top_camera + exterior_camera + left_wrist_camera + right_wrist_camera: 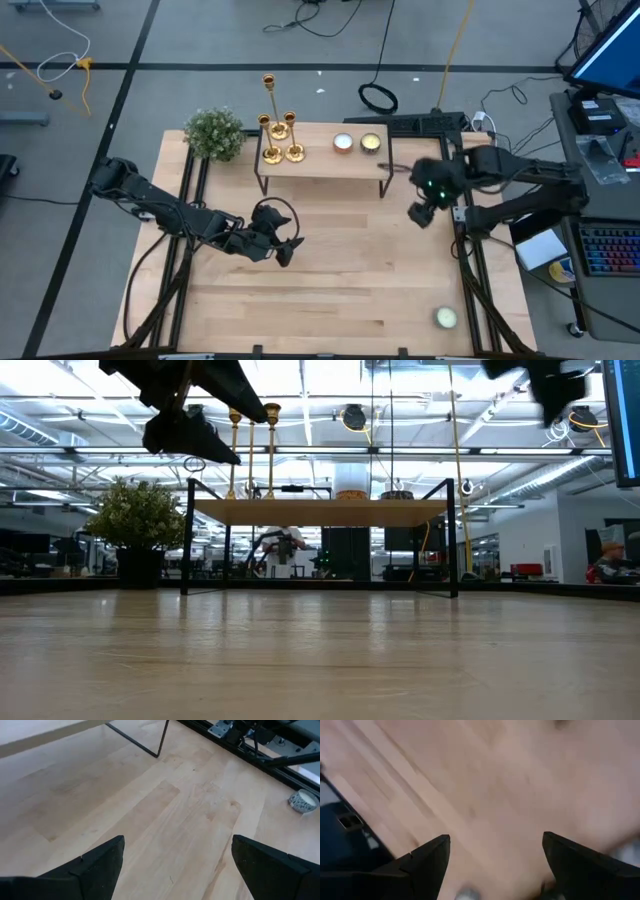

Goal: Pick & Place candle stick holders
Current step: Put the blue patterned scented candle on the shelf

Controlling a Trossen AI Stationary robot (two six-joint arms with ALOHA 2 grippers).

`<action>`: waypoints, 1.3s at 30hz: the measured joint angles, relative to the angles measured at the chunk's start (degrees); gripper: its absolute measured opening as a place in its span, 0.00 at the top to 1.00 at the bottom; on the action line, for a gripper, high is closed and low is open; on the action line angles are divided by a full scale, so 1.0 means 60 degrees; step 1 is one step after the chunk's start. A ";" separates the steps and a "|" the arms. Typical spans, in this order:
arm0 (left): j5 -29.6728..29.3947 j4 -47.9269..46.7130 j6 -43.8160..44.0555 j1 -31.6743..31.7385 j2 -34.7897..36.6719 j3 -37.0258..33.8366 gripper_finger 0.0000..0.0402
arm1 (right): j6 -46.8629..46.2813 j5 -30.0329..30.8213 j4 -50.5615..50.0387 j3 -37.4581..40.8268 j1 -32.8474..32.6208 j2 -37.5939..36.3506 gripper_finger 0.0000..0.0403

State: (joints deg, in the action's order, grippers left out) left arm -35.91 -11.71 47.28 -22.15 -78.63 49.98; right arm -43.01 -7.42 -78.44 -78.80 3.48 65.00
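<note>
Two sets of jaws stand wide apart and empty, as both wrist views show bare wood between the dark fingers. The left gripper (283,248) hangs above the open surface (340,290), just in front of the small raised shelf (320,163). The right gripper (421,213) hangs off the shelf's right end, near the edge of the surface.

Beyond the left gripper, up on the shelf's left end, stand the three gold candle stick holders (279,140), close together and upright, the tallest at the back. A bushy green plant (214,133) sits just past them, off the shelf's left end. Nearer the right gripper, on the shelf's right half, rest two short round candles (357,143). A third pale candle (446,318) lies well in front of the right gripper, at the near right corner of the surface.

By my reading, all three holders already stand on the shelf: only the third candle is still off it.
</note>
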 joint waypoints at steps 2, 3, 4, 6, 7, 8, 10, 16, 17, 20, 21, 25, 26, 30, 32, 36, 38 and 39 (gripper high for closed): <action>0.0001 -0.0002 -0.0099 0.0000 0.0000 0.0000 0.09 | -0.1103 -0.0308 -0.0650 0.0119 -0.0508 -0.0002 0.24; 0.0001 -0.0003 -0.0126 0.0000 0.0000 0.0000 0.09 | -0.1639 -0.0531 -0.0890 0.0249 -0.0773 -0.0010 0.24; 0.0001 -0.0003 -0.0144 0.0000 0.0000 0.0000 0.09 | -0.2124 -0.0767 -0.1089 0.0409 -0.1036 -0.0027 0.24; 0.0001 -0.0003 -0.0143 0.0000 0.0000 0.0000 0.09 | -0.3015 -0.1280 -0.1314 0.0787 -0.1594 -0.0078 0.24; 0.0001 0.0000 -0.0146 0.0000 0.0000 0.0000 0.09 | -0.3393 -0.1522 -0.1326 0.0997 -0.1882 -0.0106 0.24; 0.0001 -0.0002 -0.0144 0.0000 0.0000 0.0000 0.09 | -0.3712 -0.1730 -0.1325 0.1245 -0.2188 -0.0158 0.24; 0.0004 -0.0006 -0.0143 0.0000 0.0000 0.0000 0.09 | -0.4234 -0.2066 -0.1195 0.1738 -0.2821 -0.0186 0.24; 0.0059 0.0007 -0.0181 -0.0018 0.0000 0.0000 0.09 | -0.5433 -0.2292 -0.0491 0.2978 -0.4715 -0.0264 0.24; 0.0060 0.0018 -0.0174 -0.0018 0.0000 0.0000 0.09 | -0.5670 -0.2297 -0.0266 0.3121 -0.5023 -0.0281 0.24; 0.0068 0.0152 -0.0155 -0.0018 0.0000 0.0000 0.09 | -0.6377 -0.2289 0.0482 0.3408 -0.5933 -0.0289 0.24; 0.0077 0.0241 -0.0166 -0.0018 0.0000 0.0000 0.09 | -0.6635 -0.2288 0.0701 0.3463 -0.6227 -0.0289 0.24; 0.0125 0.0538 -0.0181 -0.0018 0.0000 0.0000 0.09 | -0.7739 -0.2279 0.1434 0.3628 -0.7376 -0.0289 0.24; 0.0164 0.0550 -0.0180 -0.0018 0.0000 0.0000 0.09 | -0.7982 -0.2248 0.1663 0.3672 -0.7666 -0.0290 0.24; 0.0424 0.0614 -0.0090 -0.0018 0.0000 0.0000 0.09 | -0.8846 -0.1533 0.2827 0.3987 -0.8761 -0.0289 0.24; 0.0557 0.0708 -0.0104 -0.0018 0.0000 0.0000 0.09 | -0.9193 -0.1162 0.3498 0.4236 -0.9199 -0.0289 0.24; 0.0584 0.0762 -0.0154 -0.0022 0.0000 0.0000 0.09 | -0.9472 -0.0993 0.5085 0.4908 -0.9719 -0.0289 0.24; 0.0584 0.0767 -0.0151 -0.0022 0.0000 0.0000 0.09 | -0.9527 -0.0971 0.6005 0.5342 -0.9820 -0.0289 0.24; 0.0584 0.0784 -0.0141 -0.0022 0.0000 0.0000 0.09 | -0.9614 -0.0962 0.6475 0.5570 -0.9846 -0.0289 0.24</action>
State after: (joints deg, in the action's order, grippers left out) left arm -32.40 -7.00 46.43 -22.28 -78.63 49.98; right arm -100.69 -13.19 -39.59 -45.37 -55.59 63.26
